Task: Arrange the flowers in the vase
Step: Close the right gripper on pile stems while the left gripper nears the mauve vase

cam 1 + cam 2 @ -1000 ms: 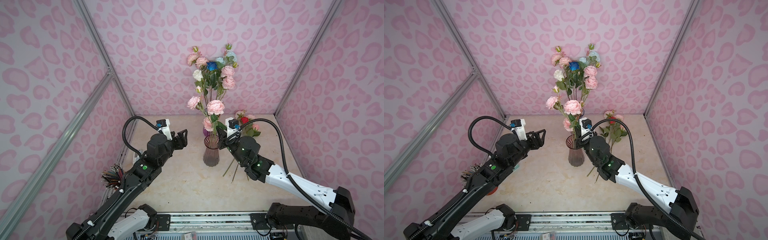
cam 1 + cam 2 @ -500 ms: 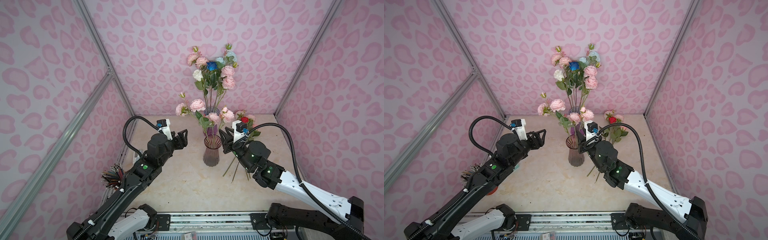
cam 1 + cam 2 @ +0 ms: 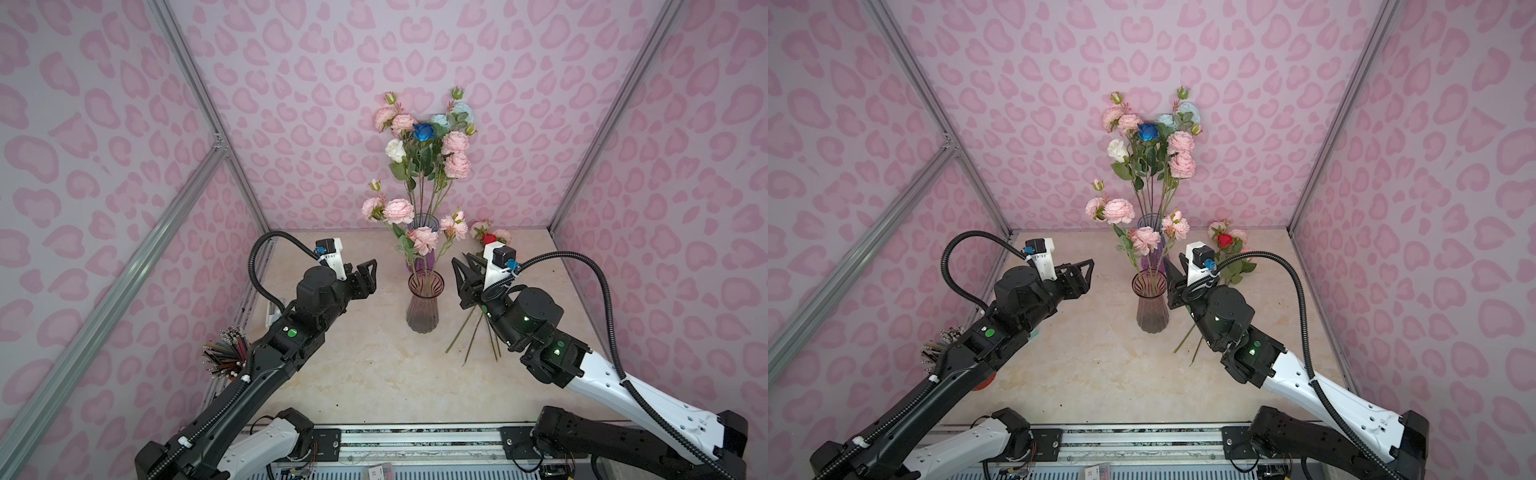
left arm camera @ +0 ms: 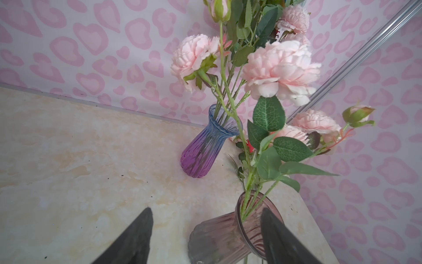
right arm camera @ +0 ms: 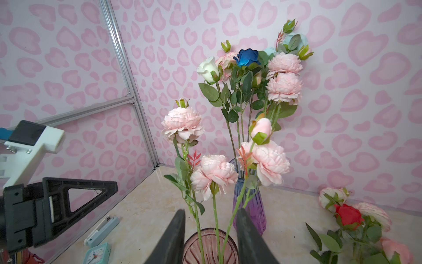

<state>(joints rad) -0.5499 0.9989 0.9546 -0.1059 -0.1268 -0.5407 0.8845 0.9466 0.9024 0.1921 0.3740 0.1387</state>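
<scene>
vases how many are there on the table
2. The pink vase stands in front, at the middle. The blue-purple vase stands just behind it, farther back. No other seems hidden.

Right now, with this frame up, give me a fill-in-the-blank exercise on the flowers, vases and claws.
1. The far vase, holding the deep blue rose, is blue at the rim and ___ at the base.
2. The red rose lies on the ___, outside both vases.
3. The near smoky vase holds only ___ peonies.
4. The left claw and right claw both stand ___, holding nothing.
Missing words: purple; table; pink; open.
</scene>
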